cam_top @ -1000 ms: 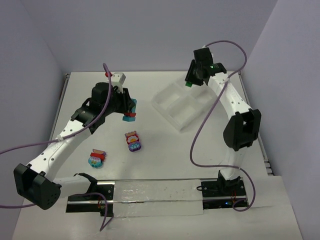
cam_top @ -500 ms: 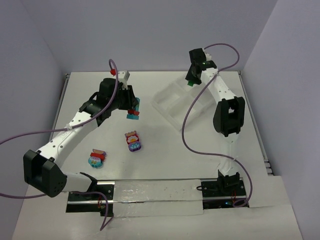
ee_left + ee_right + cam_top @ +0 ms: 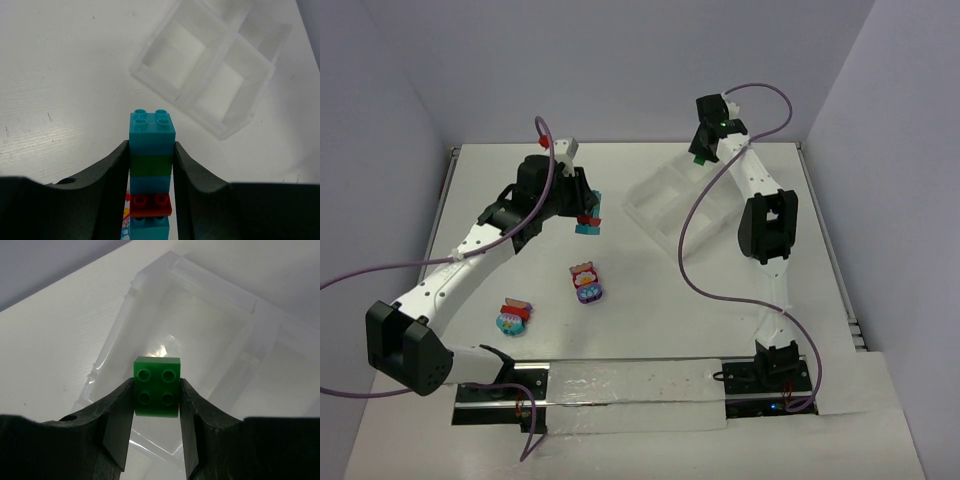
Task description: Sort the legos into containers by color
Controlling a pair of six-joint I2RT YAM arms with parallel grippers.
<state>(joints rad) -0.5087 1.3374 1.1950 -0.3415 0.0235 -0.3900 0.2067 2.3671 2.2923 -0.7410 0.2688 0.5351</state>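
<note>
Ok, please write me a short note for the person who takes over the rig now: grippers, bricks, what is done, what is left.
The left gripper is shut on a stack of teal, green and red bricks, held above the table, left of the tray.
The right gripper is letting go of one green brick, over a far compartment of the tray.
Two mixed clumps lie on the table near the left arm.
Done: no brick shows in the tray yet.
Left: drop the green brick, split the stack and both clumps, sort by colour.
</note>
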